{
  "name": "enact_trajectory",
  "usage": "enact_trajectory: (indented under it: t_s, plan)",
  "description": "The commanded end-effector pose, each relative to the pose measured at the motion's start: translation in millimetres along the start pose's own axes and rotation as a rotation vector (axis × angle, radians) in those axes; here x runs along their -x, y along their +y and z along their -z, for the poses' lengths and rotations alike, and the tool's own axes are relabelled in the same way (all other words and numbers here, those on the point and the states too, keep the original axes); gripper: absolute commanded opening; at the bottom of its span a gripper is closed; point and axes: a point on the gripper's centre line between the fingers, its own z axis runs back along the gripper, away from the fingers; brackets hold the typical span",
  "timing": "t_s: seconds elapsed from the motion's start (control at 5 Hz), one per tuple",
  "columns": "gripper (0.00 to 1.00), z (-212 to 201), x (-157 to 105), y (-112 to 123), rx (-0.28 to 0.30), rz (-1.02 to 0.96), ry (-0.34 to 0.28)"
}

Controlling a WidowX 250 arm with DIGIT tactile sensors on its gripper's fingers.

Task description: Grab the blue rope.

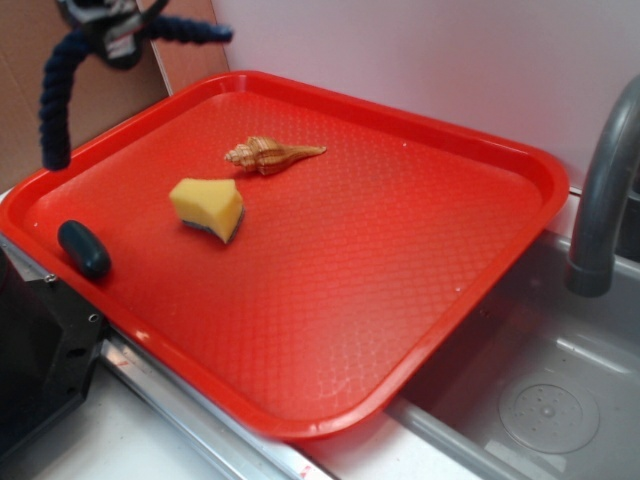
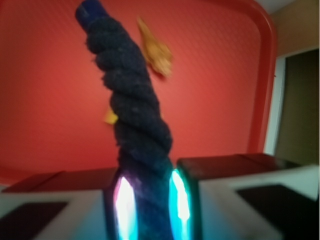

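Gripper [image 1: 112, 35] raised above the far left corner of the red tray [image 1: 420, 330], its fingers [image 2: 122, 200] clamped on the blue rope [image 2: 132, 105], whose two ends hang free in the air, clear of the tray.

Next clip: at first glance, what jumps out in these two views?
The blue rope dangles above the far left corner of the big red tray, clamped in the gripper; the wrist view shows it pinched between both pads. On the tray lie a yellow sponge, a tan seashell behind it, and a dark teal lump near the left rim.
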Motion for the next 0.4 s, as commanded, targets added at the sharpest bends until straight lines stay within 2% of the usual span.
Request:
enact_trajectory:
  t_s: [0.0,0.2]
  plan:
    - [0.00,-27.0,-29.3,7.1,0.087,-0.263,-0.021]
    - [0.00,-27.6,-25.2,17.1,0.041,-0.294,-0.055]
